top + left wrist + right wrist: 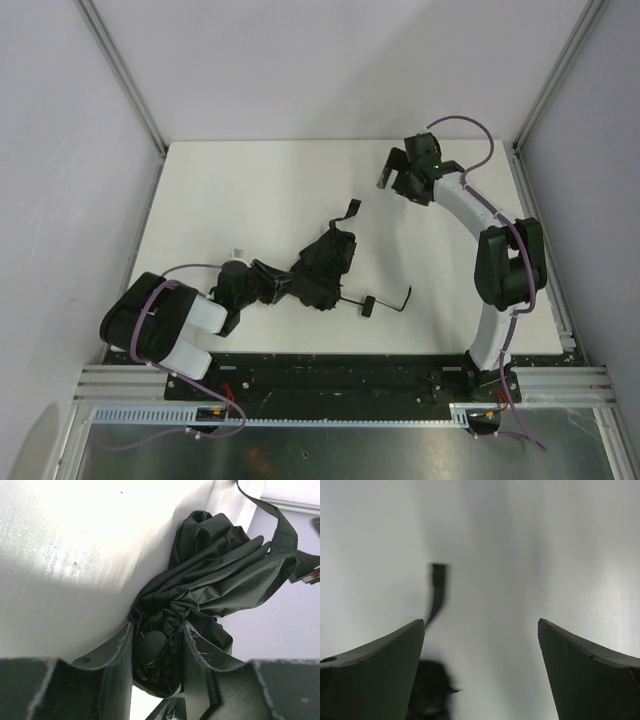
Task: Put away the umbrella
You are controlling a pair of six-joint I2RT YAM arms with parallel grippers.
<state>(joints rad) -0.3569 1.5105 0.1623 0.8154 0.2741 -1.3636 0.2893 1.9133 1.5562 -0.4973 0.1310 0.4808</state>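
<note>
Top external view puts the umbrella (325, 265) near the middle of the white surface (230, 190), a little toward the near edge, lying as a crumpled black bundle. My left hand (285, 285) reaches in from the near left and is clamped on the bundle's left end. From the left wrist view I see my fingers (117, 647) pinching bunched canopy fabric with a dark rounded part between them, so that grip is narrow and full of umbrella. My right hand (405, 175) hangs well apart from it, over the far right of the surface, jaws spread wide and holding nothing; its wrist view shows bare surface between them. I judge the job as only partly done: the canopy is gathered but loose and rumpled, the strap (348, 210) sticks up free on the far side of the bundle, and a thin cord trails out to the right. What seems left is tidying the folds, securing the strap and dealing with that cord. I see no sleeve or storage place anywhere.
</note>
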